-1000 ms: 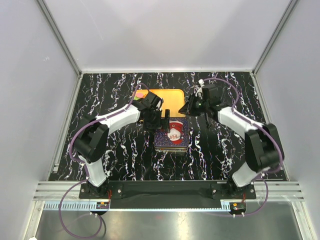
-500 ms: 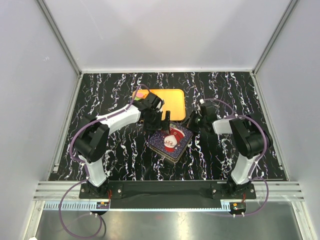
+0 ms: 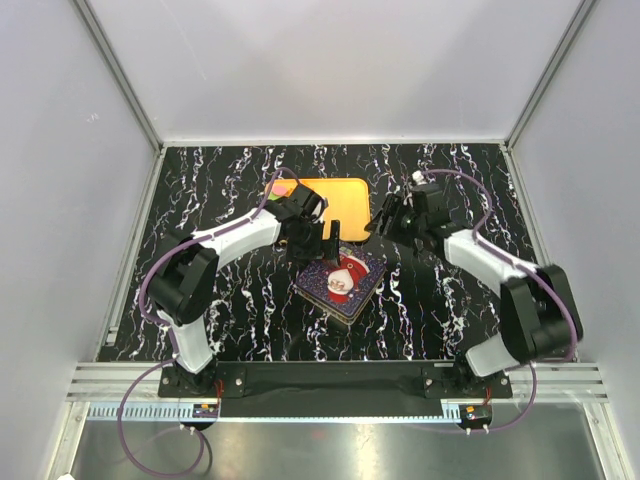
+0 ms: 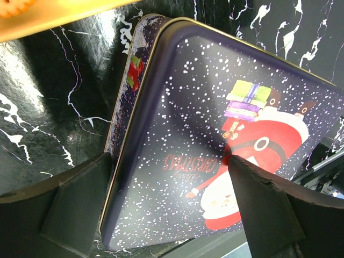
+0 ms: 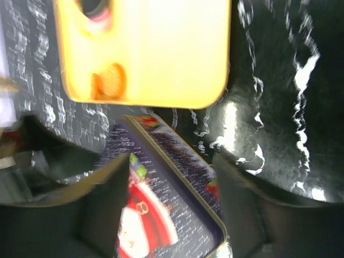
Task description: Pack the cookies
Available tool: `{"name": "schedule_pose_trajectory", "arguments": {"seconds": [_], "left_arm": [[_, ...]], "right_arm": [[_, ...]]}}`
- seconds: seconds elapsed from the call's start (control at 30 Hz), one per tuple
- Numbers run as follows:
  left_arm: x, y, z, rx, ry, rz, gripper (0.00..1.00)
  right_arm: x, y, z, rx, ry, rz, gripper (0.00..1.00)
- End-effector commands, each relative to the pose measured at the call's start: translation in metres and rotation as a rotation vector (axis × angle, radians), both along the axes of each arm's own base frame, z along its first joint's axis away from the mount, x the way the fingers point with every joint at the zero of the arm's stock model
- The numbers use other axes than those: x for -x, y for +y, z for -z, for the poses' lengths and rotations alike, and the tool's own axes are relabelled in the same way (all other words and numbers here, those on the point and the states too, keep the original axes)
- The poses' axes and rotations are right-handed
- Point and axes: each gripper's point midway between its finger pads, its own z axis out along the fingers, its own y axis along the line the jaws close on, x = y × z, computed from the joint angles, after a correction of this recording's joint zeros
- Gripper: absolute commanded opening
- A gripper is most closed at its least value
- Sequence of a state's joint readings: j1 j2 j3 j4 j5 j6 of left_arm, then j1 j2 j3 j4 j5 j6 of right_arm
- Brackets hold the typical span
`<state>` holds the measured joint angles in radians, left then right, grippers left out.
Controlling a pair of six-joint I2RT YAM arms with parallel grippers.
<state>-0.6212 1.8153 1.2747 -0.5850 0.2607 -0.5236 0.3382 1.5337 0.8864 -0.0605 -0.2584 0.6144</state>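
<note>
Few of the cookies show: an orange one [image 5: 110, 80] and a dark one with pink [image 5: 97, 8] lie on the orange tray [image 5: 161, 48], and one peeks in at the corner [image 4: 13, 5]. A dark blue tin with a Santa lid [image 3: 340, 280] lies skewed on the table, lid on. My left gripper [image 3: 322, 243] hangs open over the tin's far-left part [image 4: 169, 161], fingers wide and gripping nothing. My right gripper [image 3: 383, 222] hovers open just off the tin's far-right corner [image 5: 171, 161], empty.
The orange tray [image 3: 335, 195] sits right behind the tin, with coloured cookies [image 3: 276, 186] at its left end. Black marbled table [image 3: 450, 300] spreads around them, bounded by white walls and an aluminium rail at the near edge.
The tin has turned from square to skewed and slid slightly toward the near edge. My right gripper dropped to the tin's right corner, shut, then opened and lifted back. The left arm stayed put.
</note>
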Motion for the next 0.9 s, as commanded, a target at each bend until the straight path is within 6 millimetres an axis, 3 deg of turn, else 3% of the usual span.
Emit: {"name": "schedule_pose_trajectory", "arguments": {"seconds": [0.0,0.03,0.17,0.2,0.27,0.4,0.53,0.7,0.87], "left_arm": [[-0.016,-0.001,-0.012,0.004,-0.07,0.002,0.96],[-0.016,-0.002,-0.012,0.005,-0.07,0.004,0.96],[-0.017,-0.004,-0.013,0.014,-0.069,0.007,0.96],[-0.018,-0.004,-0.014,0.016,-0.071,0.007,0.96],[-0.018,-0.005,-0.014,0.018,-0.07,0.008,0.96],[-0.018,-0.006,-0.013,0.022,-0.065,0.011,0.96],[-0.018,-0.008,-0.01,0.023,-0.057,0.01,0.96],[-0.016,-0.012,-0.007,0.026,-0.054,0.013,0.96],[-0.014,-0.015,0.0,0.023,-0.042,0.017,0.96]], "right_arm": [[0.006,-0.031,-0.029,0.113,-0.068,0.057,0.75],[0.01,-0.032,-0.03,0.103,-0.066,0.061,0.8],[0.036,-0.025,-0.028,0.016,-0.043,0.028,0.82],[0.047,-0.025,-0.016,0.005,-0.017,0.017,0.83],[0.056,-0.017,-0.022,-0.063,-0.035,-0.014,0.85],[0.073,-0.017,0.0,-0.081,0.012,-0.024,0.86],[0.07,-0.009,0.003,-0.126,0.007,-0.039,0.85],[0.072,-0.002,0.026,-0.156,0.064,-0.055,0.82],[0.07,-0.002,0.048,-0.153,0.101,-0.037,0.71]]}}
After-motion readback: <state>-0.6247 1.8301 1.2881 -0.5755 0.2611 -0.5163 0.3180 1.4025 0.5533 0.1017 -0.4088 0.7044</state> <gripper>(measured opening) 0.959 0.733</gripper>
